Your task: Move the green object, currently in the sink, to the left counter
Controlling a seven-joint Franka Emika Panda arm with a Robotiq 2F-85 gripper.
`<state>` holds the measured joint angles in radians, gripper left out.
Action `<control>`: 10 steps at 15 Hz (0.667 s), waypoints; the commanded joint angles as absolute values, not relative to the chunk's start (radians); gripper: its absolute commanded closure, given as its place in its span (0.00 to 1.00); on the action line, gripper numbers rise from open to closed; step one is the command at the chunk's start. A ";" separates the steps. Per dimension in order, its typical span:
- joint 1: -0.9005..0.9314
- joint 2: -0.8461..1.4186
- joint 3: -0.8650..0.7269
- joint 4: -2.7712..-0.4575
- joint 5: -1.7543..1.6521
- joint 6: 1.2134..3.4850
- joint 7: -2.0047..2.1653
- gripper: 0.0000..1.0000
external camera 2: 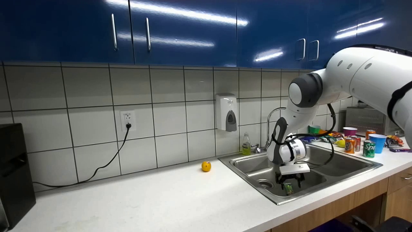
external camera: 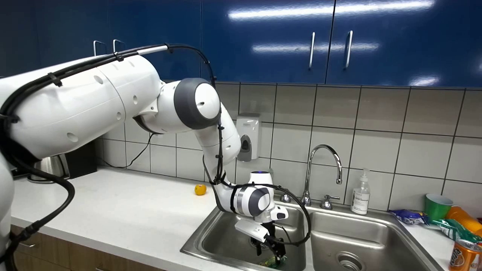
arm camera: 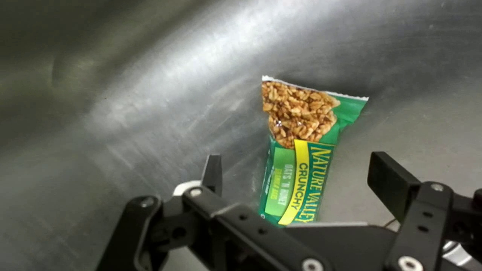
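Note:
The green object is a granola bar [arm camera: 297, 169] in a green wrapper with a yellow stripe. It lies on the bottom of a sink basin near the wall, and its lower end is hidden by the gripper in the wrist view. It shows small in both exterior views [external camera: 271, 262] [external camera 2: 288, 188]. My gripper [arm camera: 295, 165] is open, with one finger to each side of the bar and a gap on both sides. In both exterior views the gripper [external camera: 269, 255] [external camera 2: 291, 186] points down into the basin, just above the bar. The white counter [external camera: 113, 210] [external camera 2: 145, 203] stretches beside the sink.
The steel sink rim [external camera: 190, 246] and the basin divider [external camera: 308, 241] surround the gripper. A faucet [external camera: 308, 169] stands behind. An orange fruit [external camera: 200, 189] [external camera 2: 206, 166] sits on the counter near the sink. Cans [external camera 2: 369, 149] and cups [external camera 2: 378, 143] stand beyond the sink.

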<state>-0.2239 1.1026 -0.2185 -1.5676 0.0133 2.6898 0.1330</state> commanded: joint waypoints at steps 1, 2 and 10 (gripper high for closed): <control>-0.250 1.141 -0.205 -1.491 0.029 2.635 0.120 0.00; -0.252 1.149 -0.205 -1.478 0.029 2.627 0.120 0.00; -0.264 1.208 -0.203 -1.381 0.027 2.563 0.121 0.00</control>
